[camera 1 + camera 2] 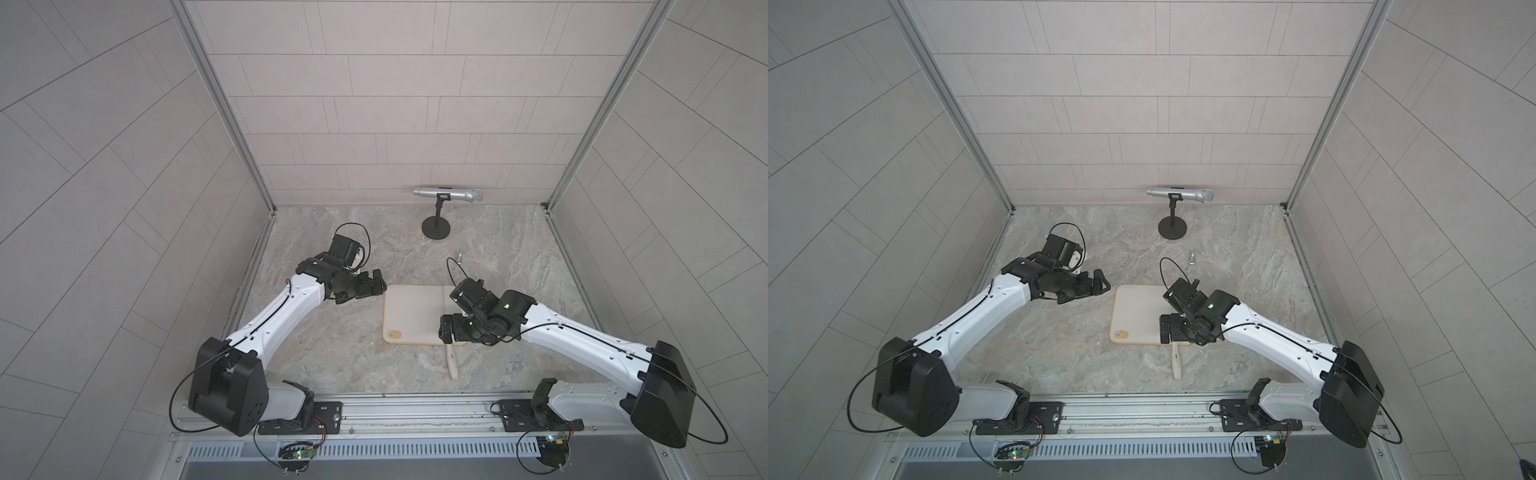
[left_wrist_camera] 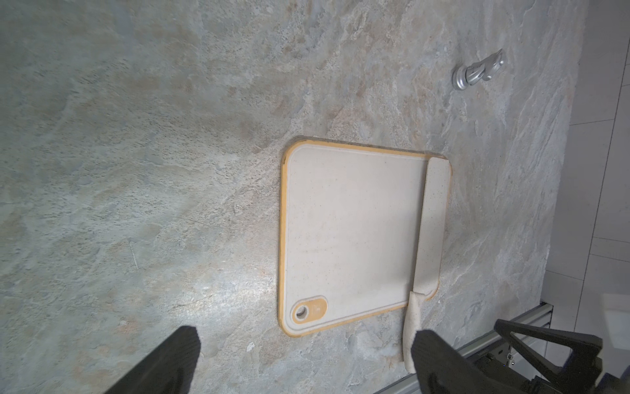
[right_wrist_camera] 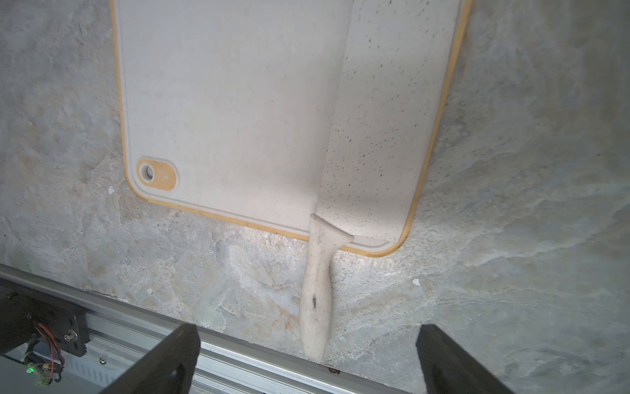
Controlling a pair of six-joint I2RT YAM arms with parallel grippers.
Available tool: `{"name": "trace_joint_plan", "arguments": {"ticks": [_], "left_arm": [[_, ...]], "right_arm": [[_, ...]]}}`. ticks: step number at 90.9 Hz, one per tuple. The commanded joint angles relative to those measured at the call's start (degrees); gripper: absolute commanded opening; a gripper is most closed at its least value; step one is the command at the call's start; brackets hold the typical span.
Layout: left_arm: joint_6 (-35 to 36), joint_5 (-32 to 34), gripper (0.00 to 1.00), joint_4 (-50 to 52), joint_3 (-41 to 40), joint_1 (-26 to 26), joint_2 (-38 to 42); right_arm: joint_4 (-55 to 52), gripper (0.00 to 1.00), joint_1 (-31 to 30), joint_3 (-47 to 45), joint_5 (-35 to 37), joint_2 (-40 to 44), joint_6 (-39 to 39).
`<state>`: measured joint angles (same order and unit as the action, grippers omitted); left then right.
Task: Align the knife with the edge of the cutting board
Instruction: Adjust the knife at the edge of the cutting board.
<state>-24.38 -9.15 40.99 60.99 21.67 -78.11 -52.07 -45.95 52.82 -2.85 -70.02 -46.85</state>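
The right arm is bent in from the lower right of a top view, the right gripper (image 1: 446,330) poised over the lower right corner of the flat cream-white, tan-rimmed cutting board (image 1: 409,316), jaws spread wide and empty. The left gripper (image 1: 376,284), likewise spread and empty, is held beside the board's upper left corner. The pale cream speckled knife (image 3: 371,136) is laid flat along the board's right edge, handle projecting onto the marbled grey desk (image 1: 332,353).
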Motion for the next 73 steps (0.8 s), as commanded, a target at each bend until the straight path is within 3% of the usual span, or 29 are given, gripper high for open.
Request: {"name": "trace_joint_plan", "arguments": {"ticks": [1, 14, 32, 73], "left_arm": [[1.0, 0.76, 1.0, 1.26, -0.09, 0.22, -0.61], [1.01, 1.34, 1.0, 1.37, 0.09, 0.28, -0.91], [1.16, 1.62, 1.0, 1.53, 0.25, 0.13, -1.51], [1.25, 2.24, 1.0, 1.66, 0.18, 0.13, -1.8]], "right_arm": [[-1.01, 1.0, 3.25, 0.16, -0.47, 2.77, 3.35], [-0.93, 1.0, 7.19, -0.54, -1.78, 3.85, 5.1], [2.57, 1.0, 7.46, -2.97, -6.88, 0.93, 5.32], [12.92, 0.99, 1.15, -9.86, -6.5, -6.97, -0.47]]}}
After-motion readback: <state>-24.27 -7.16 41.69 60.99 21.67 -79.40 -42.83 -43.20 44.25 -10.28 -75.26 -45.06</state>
